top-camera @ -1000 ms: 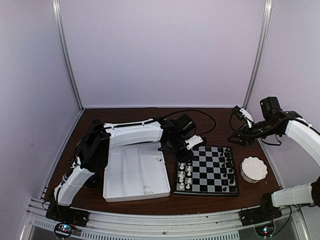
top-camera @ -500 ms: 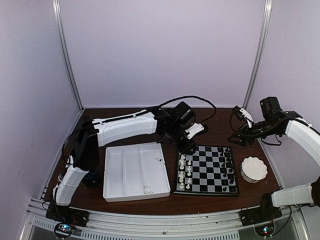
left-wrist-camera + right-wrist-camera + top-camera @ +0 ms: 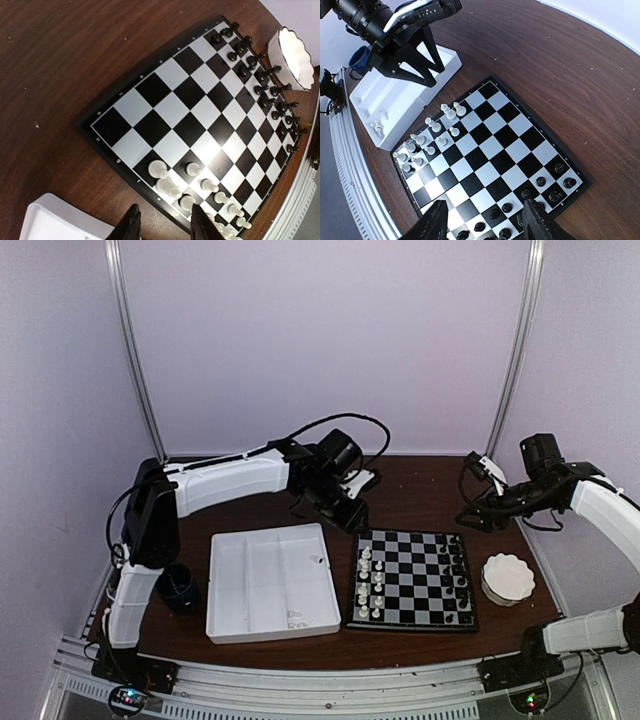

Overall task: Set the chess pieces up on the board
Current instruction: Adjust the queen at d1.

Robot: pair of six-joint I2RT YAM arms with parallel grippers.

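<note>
The board [image 3: 418, 575] lies right of centre on the brown table. White chess pieces [image 3: 370, 583] stand in its two left columns, and black ones [image 3: 458, 580] in its two right columns. My left gripper [image 3: 343, 508] hovers just beyond the board's far left corner. It is open and empty, and its dark fingers [image 3: 131, 227] frame the nearest white pieces [image 3: 172, 187]. My right gripper [image 3: 470, 517] hangs open and empty above the table beyond the board's far right corner. In the right wrist view the board [image 3: 492, 150] lies below the right gripper [image 3: 487, 225].
A white compartmented tray [image 3: 240, 590] sits left of the board with a few white pieces [image 3: 296, 618] in its near right corner. A white scalloped bowl [image 3: 508, 578] stands right of the board. A blue cup [image 3: 180, 590] sits by the left arm's base.
My left gripper has drawn back and to the left from the board's far left corner, and its jaws have widened. The right arm has not moved.
</note>
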